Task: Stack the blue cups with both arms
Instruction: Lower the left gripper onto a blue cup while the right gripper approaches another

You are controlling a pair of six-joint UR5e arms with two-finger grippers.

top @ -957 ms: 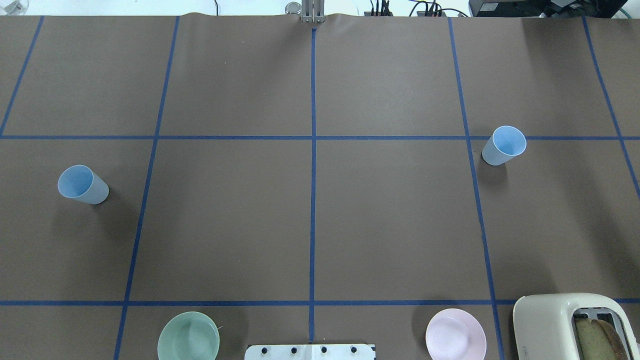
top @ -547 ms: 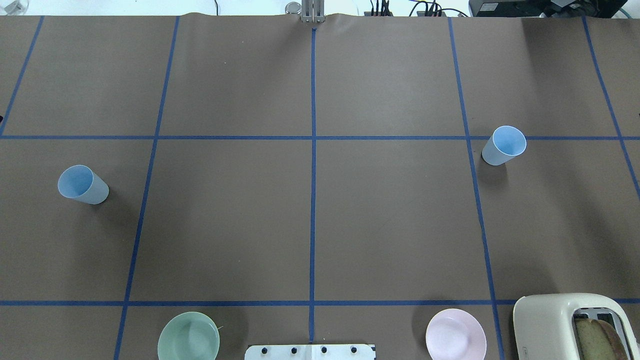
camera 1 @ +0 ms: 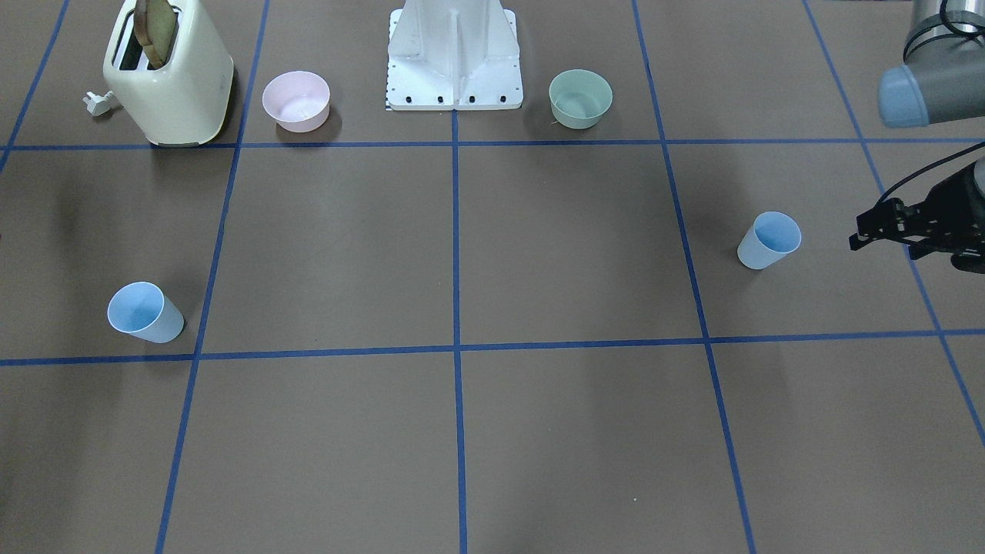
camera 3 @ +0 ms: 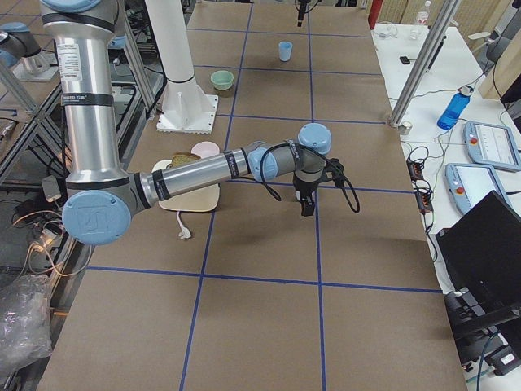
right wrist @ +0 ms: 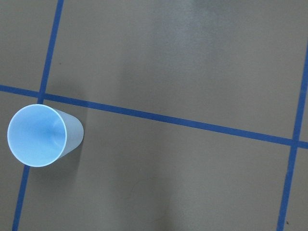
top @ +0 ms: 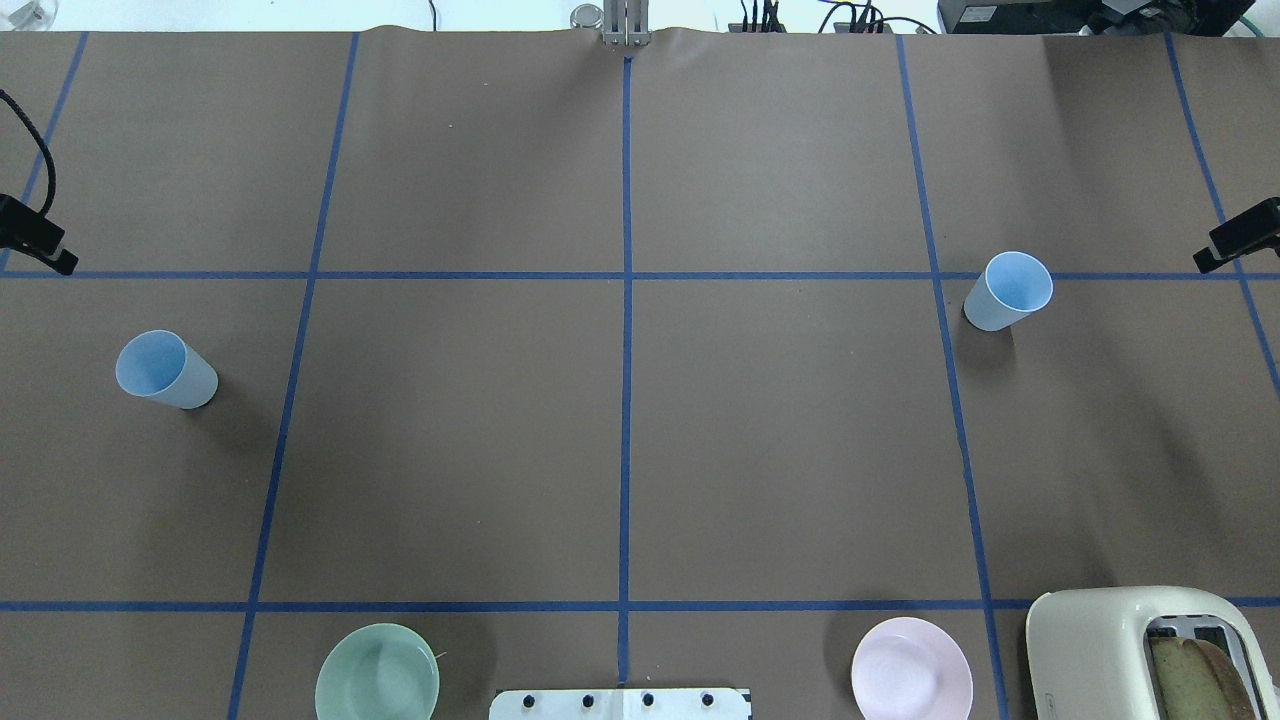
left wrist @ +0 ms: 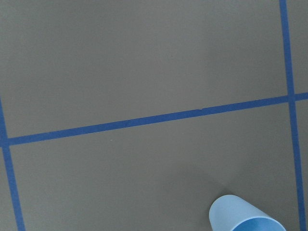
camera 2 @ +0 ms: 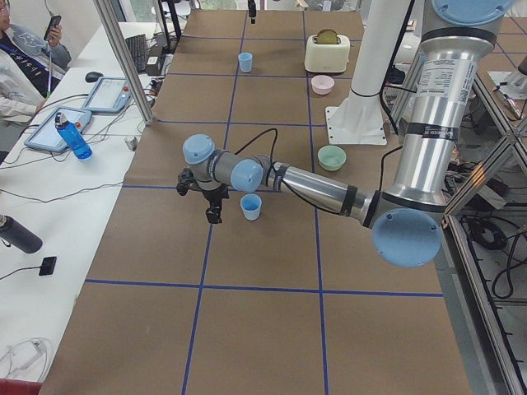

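Two light-blue cups stand upright and far apart on the brown table. The left cup [top: 165,370] [camera 1: 768,240] [camera 2: 251,206] shows at the bottom right edge of the left wrist view [left wrist: 245,219]. The right cup [top: 1008,290] [camera 1: 144,312] shows at the left of the right wrist view [right wrist: 41,134]. My left gripper [top: 35,240] [camera 1: 877,229] hangs above the table just outside the left cup. My right gripper [top: 1235,238] [camera 3: 306,204] hangs at the right edge, outside the right cup. Neither holds anything. Their jaws are open.
A cream toaster [top: 1100,640] with a bread slice stands at the near right. A pink bowl [top: 910,672] and a pale green bowl [top: 377,675] flank the white base [top: 620,703]. Blue tape lines grid the table.
Both grippers have come into the overhead view, the left at the left edge and the right at the right edge. The cups have not moved.
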